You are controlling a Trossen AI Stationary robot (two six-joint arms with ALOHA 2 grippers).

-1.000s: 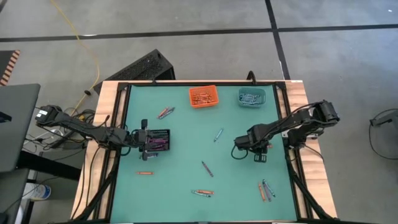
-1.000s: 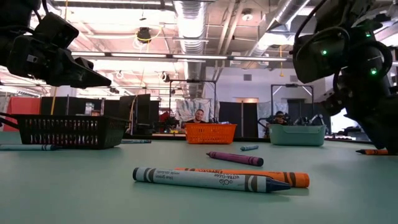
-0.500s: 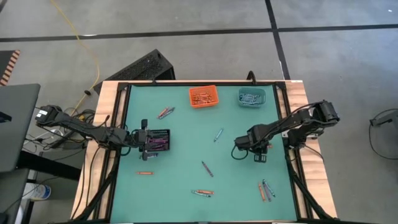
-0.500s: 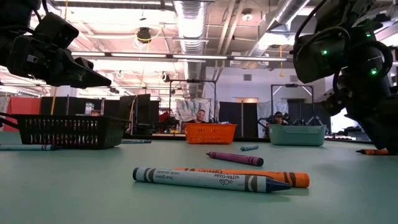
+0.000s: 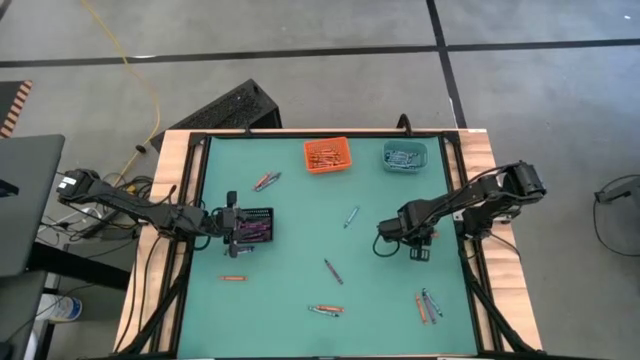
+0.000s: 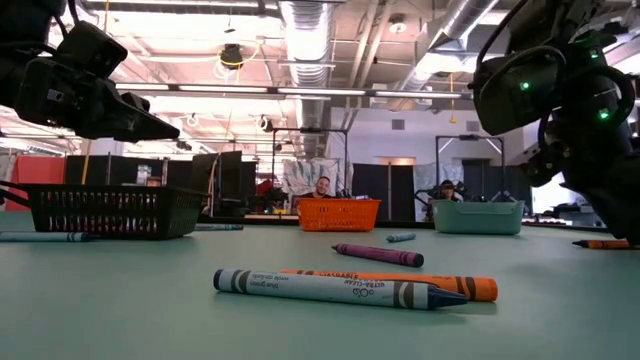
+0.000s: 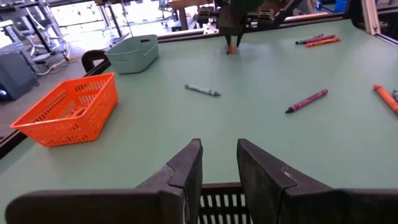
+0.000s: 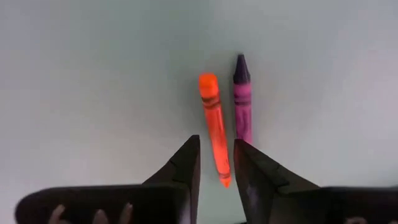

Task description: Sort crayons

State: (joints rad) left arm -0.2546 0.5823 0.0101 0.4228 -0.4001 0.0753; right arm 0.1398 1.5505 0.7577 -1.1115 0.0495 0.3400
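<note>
An orange crayon (image 8: 213, 118) and a purple crayon (image 8: 242, 102) lie side by side, flat on the green table. My right gripper (image 8: 217, 140) points down over them, at the table's right middle (image 5: 384, 238). Its fingers are open and stand on either side of the orange crayon's pointed end. My left gripper (image 7: 219, 143) is open and holds nothing, level above the black bin (image 5: 258, 226) at the left. More crayons lie loose on the table (image 5: 332, 270) (image 5: 351, 216). My right gripper comes from above with its fingers on either side of the orange crayon's pointed end (image 8: 222, 174). I cannot tell whether either finger touches it. The crayon lies flat on the table.
An orange bin (image 5: 326, 155) and a teal bin (image 5: 404, 156) stand at the far edge. Crayons lie near the front edge (image 5: 325, 310) (image 5: 428, 305), at the middle (image 5: 232, 278) and right. A raised frame rims the table.
</note>
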